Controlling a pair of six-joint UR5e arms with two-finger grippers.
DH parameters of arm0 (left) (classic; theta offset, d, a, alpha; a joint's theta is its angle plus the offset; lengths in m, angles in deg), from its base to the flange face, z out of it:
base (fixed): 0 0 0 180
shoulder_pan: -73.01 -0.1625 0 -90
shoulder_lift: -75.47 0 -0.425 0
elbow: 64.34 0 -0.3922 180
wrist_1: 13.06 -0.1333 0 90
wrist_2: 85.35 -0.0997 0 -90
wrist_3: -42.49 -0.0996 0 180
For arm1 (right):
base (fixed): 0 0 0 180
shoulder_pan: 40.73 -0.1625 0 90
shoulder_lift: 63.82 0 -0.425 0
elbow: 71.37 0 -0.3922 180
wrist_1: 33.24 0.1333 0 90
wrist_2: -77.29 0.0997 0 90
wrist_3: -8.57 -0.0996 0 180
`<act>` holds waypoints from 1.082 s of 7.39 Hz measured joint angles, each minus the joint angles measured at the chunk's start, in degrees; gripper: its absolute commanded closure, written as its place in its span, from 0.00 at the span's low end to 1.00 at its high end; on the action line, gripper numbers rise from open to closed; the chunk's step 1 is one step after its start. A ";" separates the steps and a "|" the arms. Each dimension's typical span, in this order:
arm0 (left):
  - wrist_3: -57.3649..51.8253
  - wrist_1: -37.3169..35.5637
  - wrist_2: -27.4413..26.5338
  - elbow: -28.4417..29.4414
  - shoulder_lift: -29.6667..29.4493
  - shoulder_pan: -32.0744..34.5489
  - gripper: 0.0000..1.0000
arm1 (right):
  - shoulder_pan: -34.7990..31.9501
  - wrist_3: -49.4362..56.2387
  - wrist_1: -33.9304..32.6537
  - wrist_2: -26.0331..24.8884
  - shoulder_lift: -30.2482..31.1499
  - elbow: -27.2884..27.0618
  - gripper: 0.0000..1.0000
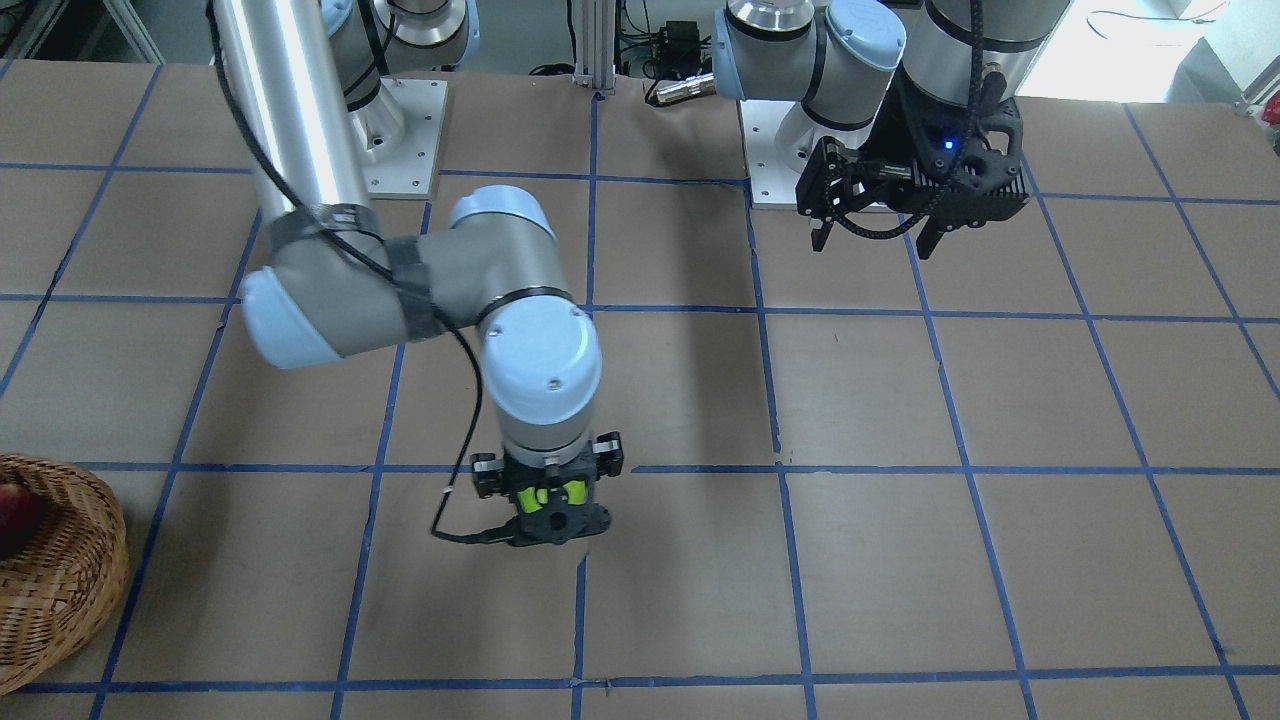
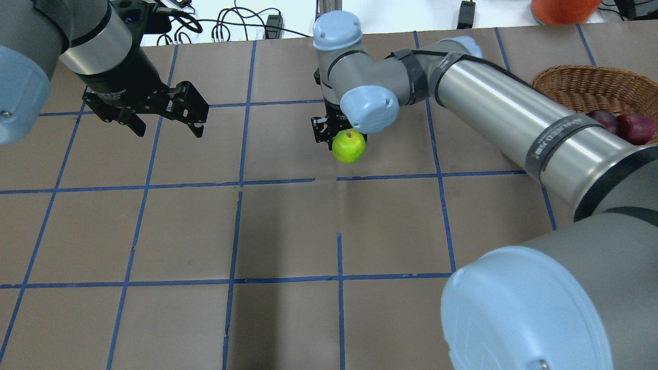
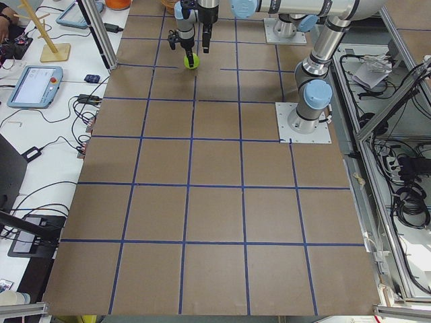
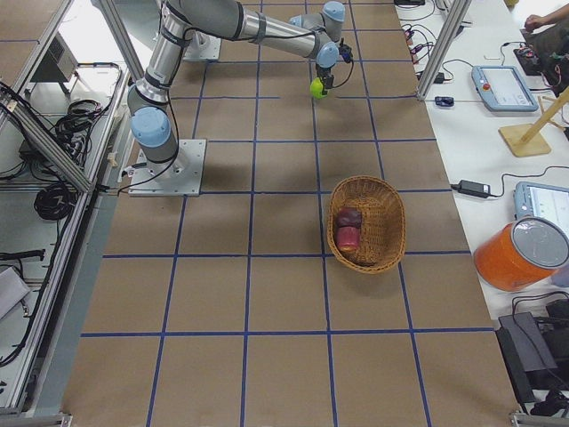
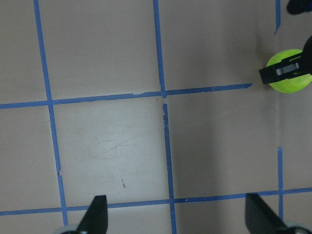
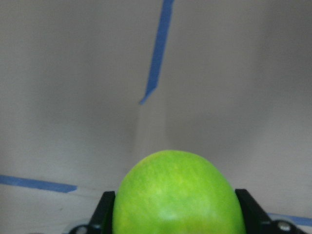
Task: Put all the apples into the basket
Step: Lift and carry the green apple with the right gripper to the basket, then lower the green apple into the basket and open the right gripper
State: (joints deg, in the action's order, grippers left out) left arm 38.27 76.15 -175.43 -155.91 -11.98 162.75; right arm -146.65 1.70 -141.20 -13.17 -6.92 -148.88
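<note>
My right gripper is shut on the bright green apple near the middle of the table, held just above the surface. The apple fills the bottom of the right wrist view between the black fingers, and it also shows in the front view. The wicker basket stands at the far right and holds the dark maroon apple and the red apple. My left gripper is open and empty, raised over the table's left part, well away from the apple.
The brown table carries a grid of blue tape lines. An orange container and tablets stand on the side bench beyond the basket. The arm base plates sit at the robot's side of the table.
</note>
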 measured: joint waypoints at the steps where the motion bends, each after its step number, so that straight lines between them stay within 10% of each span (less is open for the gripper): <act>1: 0.00 0.00 0.00 0.00 0.00 0.00 0.00 | 5.61 5.02 3.28 -0.52 1.28 2.57 0.82; 6: 0.00 0.00 0.00 0.00 0.16 -0.01 0.00 | 34.11 50.16 3.34 -5.95 0.82 5.07 0.78; 7: 0.00 0.00 0.00 -0.01 0.17 0.01 0.00 | 37.74 55.37 2.27 -5.95 -0.30 4.81 0.63; 8: 0.00 0.02 -0.02 -0.01 0.17 0.03 0.00 | 39.73 58.47 1.70 -5.97 -1.49 4.66 0.21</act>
State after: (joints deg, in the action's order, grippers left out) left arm 38.27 76.18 -175.45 -155.92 -11.81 162.78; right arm -106.92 60.17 -139.50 -19.14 -8.42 -144.22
